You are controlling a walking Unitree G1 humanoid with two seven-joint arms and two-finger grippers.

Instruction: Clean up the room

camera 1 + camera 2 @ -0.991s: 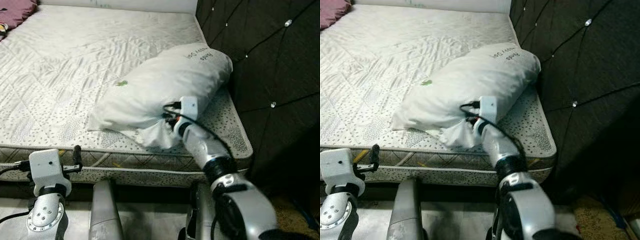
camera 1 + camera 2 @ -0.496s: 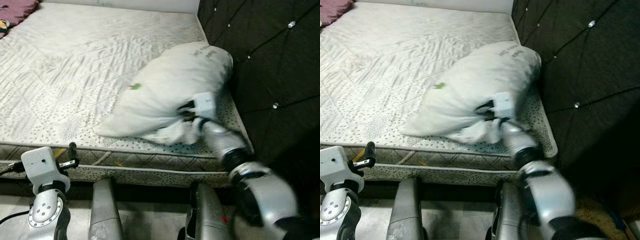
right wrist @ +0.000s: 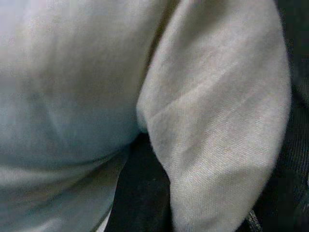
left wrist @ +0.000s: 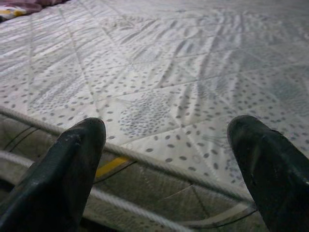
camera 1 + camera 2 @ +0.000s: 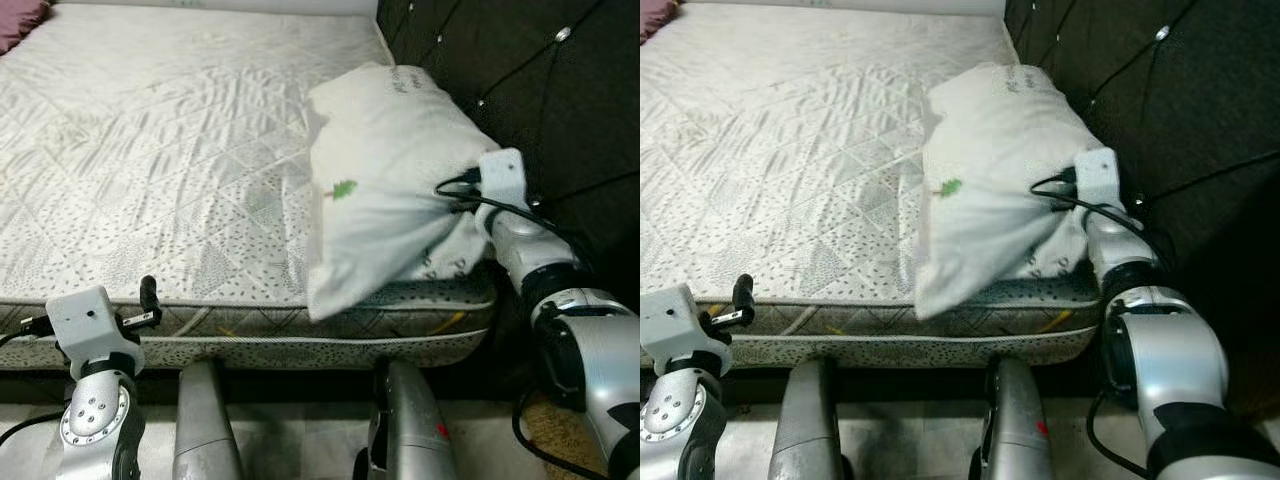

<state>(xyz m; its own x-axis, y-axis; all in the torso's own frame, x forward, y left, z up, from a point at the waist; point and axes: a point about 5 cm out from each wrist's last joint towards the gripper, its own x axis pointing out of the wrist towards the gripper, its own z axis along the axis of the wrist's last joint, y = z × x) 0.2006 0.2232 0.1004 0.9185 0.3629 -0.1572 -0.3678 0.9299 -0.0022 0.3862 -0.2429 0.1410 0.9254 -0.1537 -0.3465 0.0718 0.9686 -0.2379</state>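
The right gripper had its jaws clamped on a bunched-up corner of the white pillow, with fabric gathered tight right at the wrist camera block, and in the right wrist view the cloth was pressed up close against a black finger. That arm reached forward and up from the lower right, elbow bent, forearm angling in toward the pillow from the side next to the dark tufted headboard. The pillow itself sat at the right end of the mattress, up against the headboard, tilted so its near corner hung over the mattress edge; there was a little green tree mark on the side facing us and some printed text near the far end. The left gripper was low by the front edge of the bed, jaws apart and holding nothing, the two black fingers pointed at the mattress seam. That arm was bent, with the wrist block just below mattress level at the lower left.
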